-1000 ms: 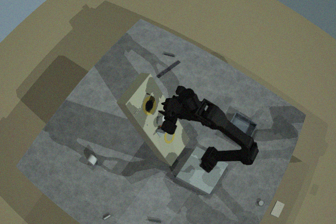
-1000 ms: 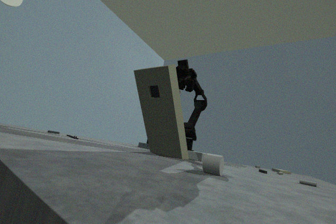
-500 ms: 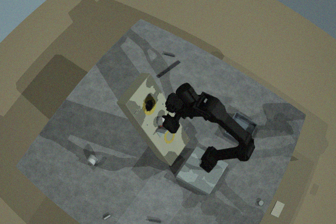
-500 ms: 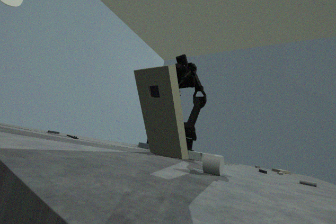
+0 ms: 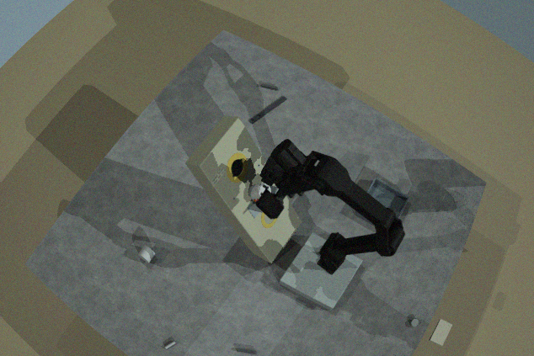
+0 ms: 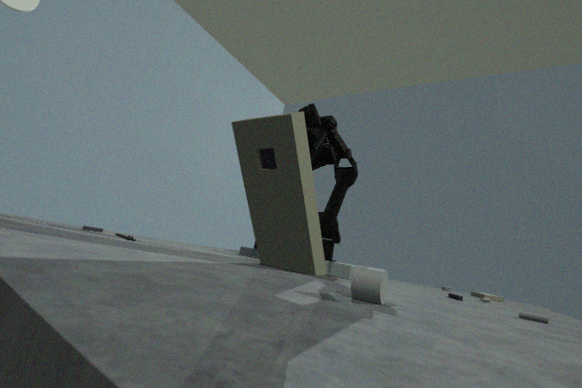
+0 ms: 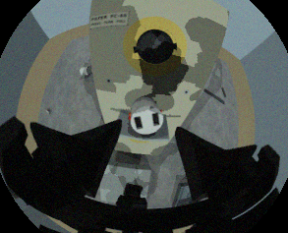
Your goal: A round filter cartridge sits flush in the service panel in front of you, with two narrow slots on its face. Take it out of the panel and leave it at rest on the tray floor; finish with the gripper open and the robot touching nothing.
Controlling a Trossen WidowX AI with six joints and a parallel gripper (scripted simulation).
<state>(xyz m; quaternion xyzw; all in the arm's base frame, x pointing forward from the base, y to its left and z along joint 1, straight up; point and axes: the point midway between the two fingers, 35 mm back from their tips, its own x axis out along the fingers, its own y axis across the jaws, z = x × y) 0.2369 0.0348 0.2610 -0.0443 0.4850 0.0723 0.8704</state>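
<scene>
The service panel (image 5: 226,138) (image 6: 282,205) (image 7: 105,58) stands tilted. Its round socket (image 5: 237,167) (image 7: 155,46), inside a yellow ring, is dark and empty. The cartridge (image 5: 256,191) (image 7: 145,123) is out of it, lower on the panel front above a small grey ledge (image 5: 253,209); its white face with two dark slots points toward the wrist camera. My gripper (image 7: 149,127) is open, its fingertips on either side of the cartridge's face in the wrist view, with gaps to both. Whether the cartridge rests on the ledge is hard to tell. The blue-grey tray (image 5: 404,202) (image 7: 180,202) holds nothing visible.
A pale slab (image 5: 321,284) lies under the arm's base. A white cylinder (image 5: 146,253) (image 6: 369,284) (image 7: 84,71) lies beyond the panel. A dark bar (image 5: 268,108) and a short dark piece (image 5: 268,85) lie near the panel's upper end. A cream block (image 5: 440,332) lies at the lower right.
</scene>
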